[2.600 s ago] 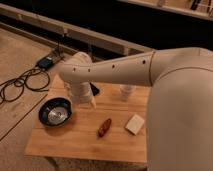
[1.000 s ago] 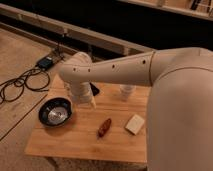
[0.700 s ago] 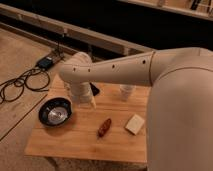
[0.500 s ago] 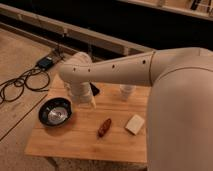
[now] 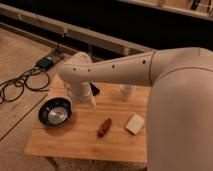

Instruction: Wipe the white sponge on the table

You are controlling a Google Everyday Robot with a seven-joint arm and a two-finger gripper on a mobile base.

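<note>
The white sponge point(image 5: 134, 124) lies flat on the right part of the wooden table point(image 5: 75, 142), free of anything else. My gripper point(image 5: 93, 99) hangs from the big white arm over the table's back middle, pointing down, well left of the sponge and just right of the dark bowl point(image 5: 55, 111). It is open and holds nothing. The arm's bulk fills the right of the view and hides the table's right edge.
A small brown oblong object point(image 5: 104, 127) lies between bowl and sponge. A whitish translucent cup point(image 5: 127, 92) stands at the back of the table. Cables point(image 5: 20, 82) and a dark box point(image 5: 46, 62) lie on the floor to the left.
</note>
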